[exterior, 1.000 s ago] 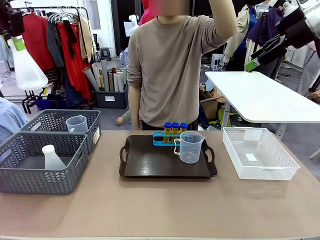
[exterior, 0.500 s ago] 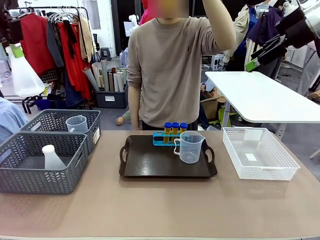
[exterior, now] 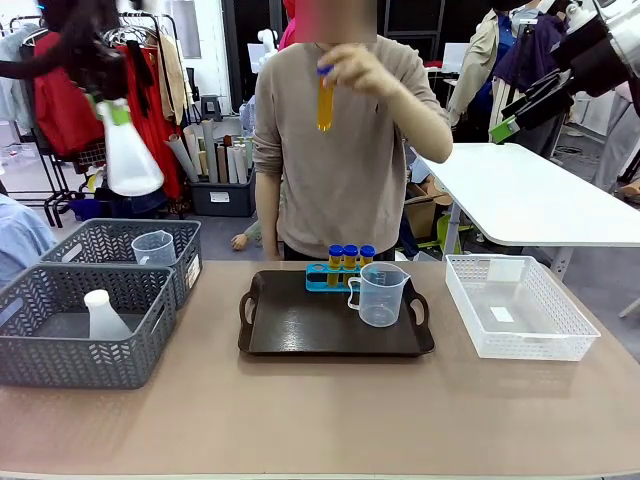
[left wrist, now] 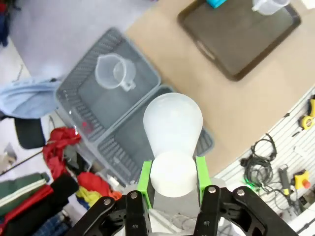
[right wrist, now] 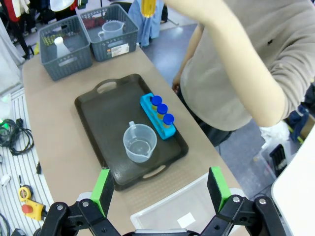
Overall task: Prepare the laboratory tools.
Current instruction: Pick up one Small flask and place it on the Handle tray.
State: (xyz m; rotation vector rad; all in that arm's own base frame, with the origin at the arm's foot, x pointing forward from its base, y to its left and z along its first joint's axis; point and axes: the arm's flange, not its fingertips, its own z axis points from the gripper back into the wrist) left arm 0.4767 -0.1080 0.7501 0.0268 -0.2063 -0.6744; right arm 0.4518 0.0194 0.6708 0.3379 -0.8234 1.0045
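Left fingers [left wrist: 144, 178]: clamped on the neck of the held flask [left wrist: 172, 120], one green pad on each side.
Held flask: white, translucent and conical. In the front view [exterior: 130, 155] it hangs base down in the air, at 10 o'clock from the tray [exterior: 300, 335], above the grey baskets.
Right fingers [right wrist: 103, 190]: spread wide apart with nothing between them. In the front view [exterior: 505, 128] they are high at 2 o'clock from the tray.
Person's hand [exterior: 358, 68]: pinches the raised tube [exterior: 325, 100] by its blue-capped top. The tube is upright, holds orange-yellow liquid, and is high at 12 o'clock over the tray.
Rack [exterior: 320, 281]: blue, at the tray's 12 o'clock edge, with three tubes [exterior: 350, 254] standing in a row.
Tray beaker [exterior: 378, 297]: clear and upright on the tray, just beside the rack, handle toward 9 o'clock.
Far grey basket [exterior: 100, 240]: on the bench [exterior: 320, 410] at 9 o'clock of the tray; it holds the basket beaker [exterior: 152, 247].
Near grey basket [exterior: 70, 355]: touching the far one; it holds the second flask [exterior: 103, 315], upright.
White basket [exterior: 565, 325]: on the bench at 3 o'clock of the tray.
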